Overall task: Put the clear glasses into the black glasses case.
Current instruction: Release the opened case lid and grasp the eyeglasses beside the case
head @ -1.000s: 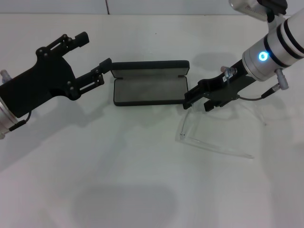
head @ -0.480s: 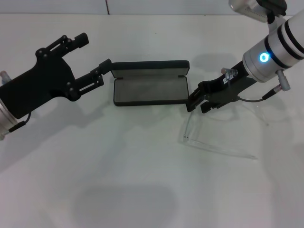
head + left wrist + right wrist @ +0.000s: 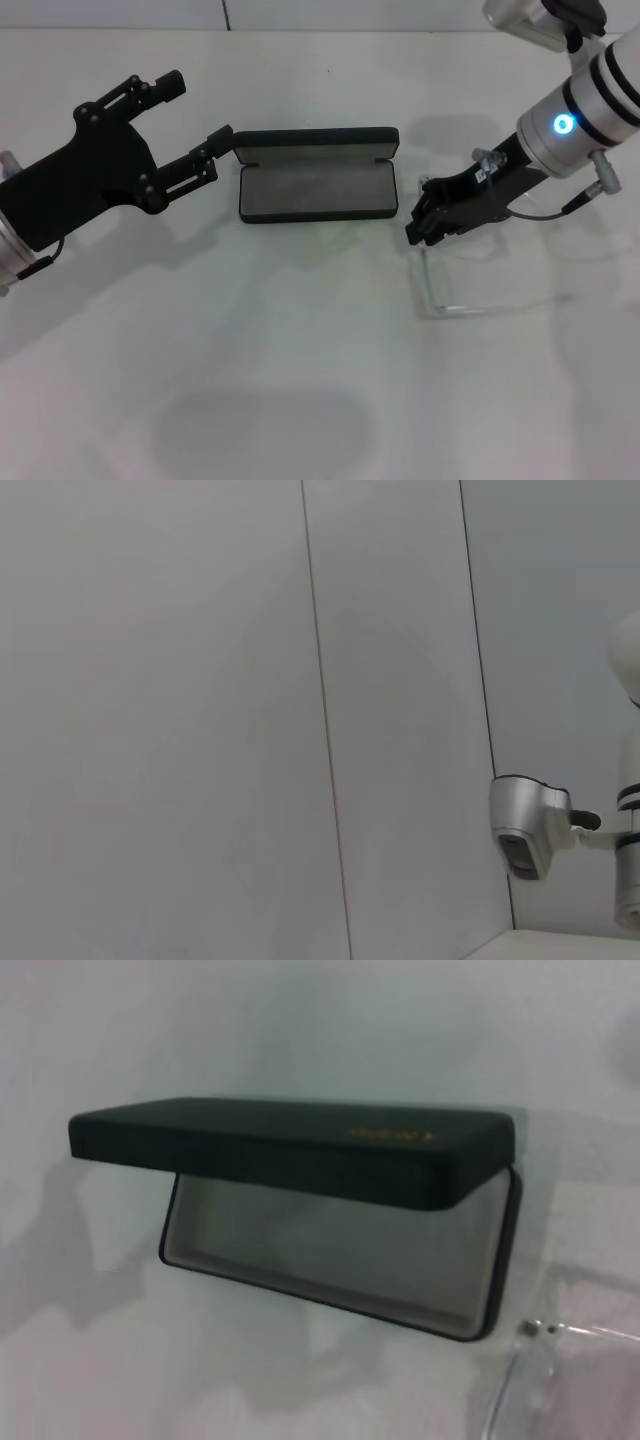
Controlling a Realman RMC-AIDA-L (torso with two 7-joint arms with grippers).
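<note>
Right claw (image 3: 422, 222) closing on the clear glasses (image 3: 440, 300) beside the open black glasses case (image 3: 317, 188). The glasses look light, slick and springy, so a grip near the lens edge seems best. Left claw (image 3: 200, 122) hangs spread and empty at the case's other end.

clear glasses (image 3: 440, 295) front hidden under right claw (image 3: 424, 222), lid lettering (image 3: 392, 1135) too blurred to read

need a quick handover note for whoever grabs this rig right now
Right gripper: beside the case's right end, jaws closing on the clear glasses, which lie below it.
Left gripper: open, at the upper-left corner of the black glasses case; one finger sits by the raised lid.
Done: case open, lining empty.
Left: grip the glasses, carry them over the case, set them in, release.
</note>
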